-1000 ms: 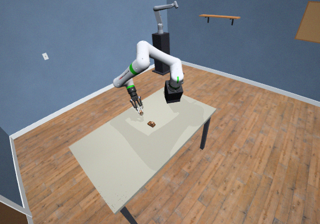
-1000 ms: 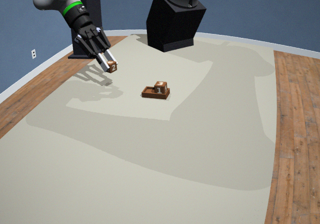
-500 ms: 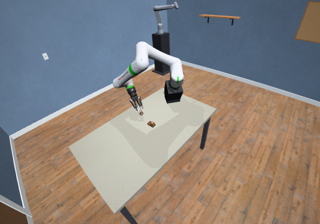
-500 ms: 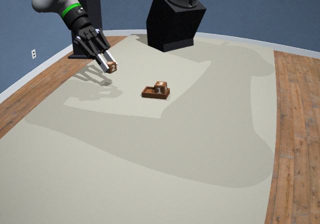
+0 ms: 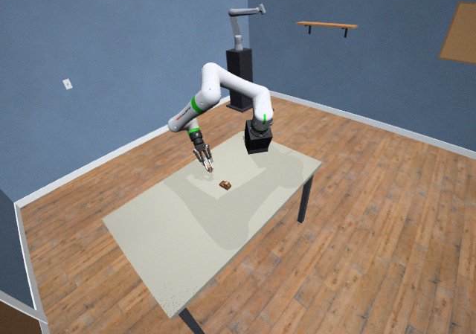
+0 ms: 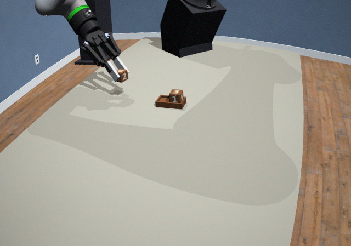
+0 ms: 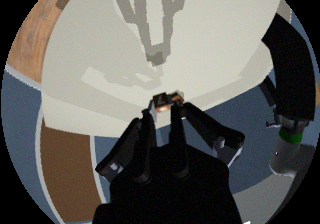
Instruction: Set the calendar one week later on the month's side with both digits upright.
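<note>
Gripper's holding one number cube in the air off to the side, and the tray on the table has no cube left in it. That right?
Not quite. The gripper does hold one cube above the table, but the tray is not bare: the exterior view shows a second cube standing in it, its 1 facing the camera.

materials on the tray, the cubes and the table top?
Tray: looks like dark brown wood, matte. Cube in the tray and the cube held in the gripper: same brown, wood-like, with white digits. Table top: pale beige, flat matte, no grain; material unclear, maybe laminate.
</note>
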`<state>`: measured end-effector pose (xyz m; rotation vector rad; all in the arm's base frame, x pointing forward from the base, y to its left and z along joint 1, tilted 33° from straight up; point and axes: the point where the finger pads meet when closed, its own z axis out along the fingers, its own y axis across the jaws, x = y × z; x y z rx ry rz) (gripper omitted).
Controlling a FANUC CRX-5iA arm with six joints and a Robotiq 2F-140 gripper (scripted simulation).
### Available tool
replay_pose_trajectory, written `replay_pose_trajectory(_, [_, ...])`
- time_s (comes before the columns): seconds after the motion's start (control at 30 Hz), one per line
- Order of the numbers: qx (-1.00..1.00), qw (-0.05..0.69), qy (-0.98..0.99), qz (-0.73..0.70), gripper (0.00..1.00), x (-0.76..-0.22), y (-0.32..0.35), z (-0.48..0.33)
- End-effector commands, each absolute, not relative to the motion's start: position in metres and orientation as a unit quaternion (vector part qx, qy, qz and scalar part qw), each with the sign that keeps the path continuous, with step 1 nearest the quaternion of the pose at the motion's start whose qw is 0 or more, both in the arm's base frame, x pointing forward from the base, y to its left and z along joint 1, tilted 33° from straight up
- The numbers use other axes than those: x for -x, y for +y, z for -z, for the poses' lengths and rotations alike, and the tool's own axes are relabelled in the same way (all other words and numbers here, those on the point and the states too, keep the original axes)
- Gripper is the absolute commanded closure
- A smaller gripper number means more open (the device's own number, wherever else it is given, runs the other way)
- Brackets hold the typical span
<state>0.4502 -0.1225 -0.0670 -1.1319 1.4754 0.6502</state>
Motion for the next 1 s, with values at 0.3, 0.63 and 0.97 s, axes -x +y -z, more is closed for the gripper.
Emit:
replay_pose_trajectory(0.3, [0.479,0.553,0.624,-0.275,0.83,-0.455,-0.118,0.078])
replay_pose_trajectory(0.63, [0.479,0.553,0.624,-0.275,0.83,-0.46,-0.112,0.089])
replay_pose_trajectory(0.97, [0.479,0.553,0.624,-0.275,0.83,-0.466,-0.105,0.104])
